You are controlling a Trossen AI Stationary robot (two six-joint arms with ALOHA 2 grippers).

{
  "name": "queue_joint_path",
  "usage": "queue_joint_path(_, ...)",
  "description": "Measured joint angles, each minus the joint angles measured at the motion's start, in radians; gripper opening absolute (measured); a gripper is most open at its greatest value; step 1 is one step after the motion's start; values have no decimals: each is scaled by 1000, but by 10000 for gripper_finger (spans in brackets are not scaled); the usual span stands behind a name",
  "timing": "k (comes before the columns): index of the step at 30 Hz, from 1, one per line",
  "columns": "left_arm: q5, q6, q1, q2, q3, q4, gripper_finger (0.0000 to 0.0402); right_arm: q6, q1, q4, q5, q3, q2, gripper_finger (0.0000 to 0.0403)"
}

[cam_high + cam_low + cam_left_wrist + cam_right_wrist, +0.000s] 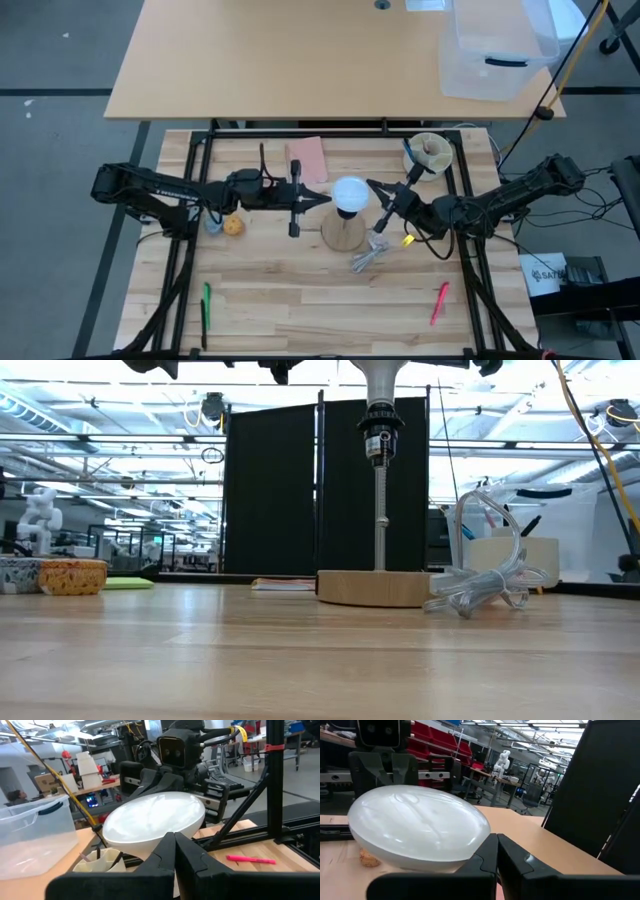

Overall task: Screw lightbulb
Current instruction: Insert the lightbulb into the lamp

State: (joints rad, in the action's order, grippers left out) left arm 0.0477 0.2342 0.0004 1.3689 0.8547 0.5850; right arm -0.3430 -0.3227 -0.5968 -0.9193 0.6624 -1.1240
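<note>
The white lightbulb [350, 191] stands dome up on the black socket [377, 432]. The socket tops a thin stem rising from the round wooden disc [343, 233], which lies flat on the table. The bulb's tapering neck [378, 378] enters the socket from above. My left gripper [326, 200] is shut, its tips at the dome's left side [150, 822]. My right gripper [372, 188] is shut, its tips at the dome's right side [415, 832]. Both reach in level, high above the table. My left gripper's shut fingertips [175, 842] stand level against the left side of the dome; I cannot tell whether they touch it. My right gripper's shut fingertips [496, 845] stand level against the dome's right side; I cannot tell whether they touch it.
A bundled clear cable or tube lies just right of the disc. A pink pad [306, 158] and a cream bowl [430, 152] sit at the back. A yellow lump [235, 226] is at the left. A green pen [206, 305] and a pink pen [438, 303] lie near the front.
</note>
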Motion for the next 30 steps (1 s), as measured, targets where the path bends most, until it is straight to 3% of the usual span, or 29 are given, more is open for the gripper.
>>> queue_joint_path(30, -23, -40, 51, -1, 0, -25, 0, -17, -109, 16, -41, 0, 1, 0)
